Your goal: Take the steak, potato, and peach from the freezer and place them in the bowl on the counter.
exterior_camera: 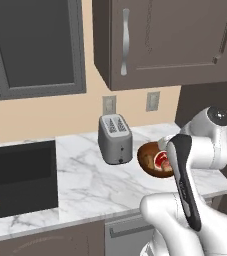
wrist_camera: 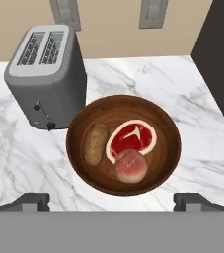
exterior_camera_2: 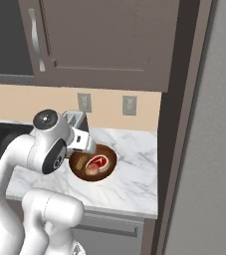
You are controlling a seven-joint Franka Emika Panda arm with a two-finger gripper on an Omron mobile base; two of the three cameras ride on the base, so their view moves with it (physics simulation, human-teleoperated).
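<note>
The dark reddish-brown bowl (wrist_camera: 81, 116) (exterior_camera: 146, 155) (exterior_camera_2: 109, 155) rests on the white marble counter (wrist_camera: 24, 158) (exterior_camera_2: 134, 172). In it the steak (wrist_camera: 131, 138) (exterior_camera_2: 98, 162) lies in the middle, with the tan potato (wrist_camera: 96, 143) (exterior_camera_2: 79, 162) to its left and the pink peach (wrist_camera: 131, 166) (exterior_camera_2: 91, 170) against its near edge. My gripper (wrist_camera: 112, 201) hangs above the bowl's near rim, open wide, with nothing between its fingertips (wrist_camera: 32, 201). The freezer's grey face (exterior_camera_2: 209, 149) rises at the right of the right base view.
A grey toaster (wrist_camera: 47, 74) (exterior_camera: 115, 137) stands close to the bowl's left. The black sink basin (exterior_camera: 17, 175) is at the far left. Dark wall cabinets (exterior_camera: 165, 40) hang overhead. A dark tall panel (wrist_camera: 219, 64) bounds the counter on the right.
</note>
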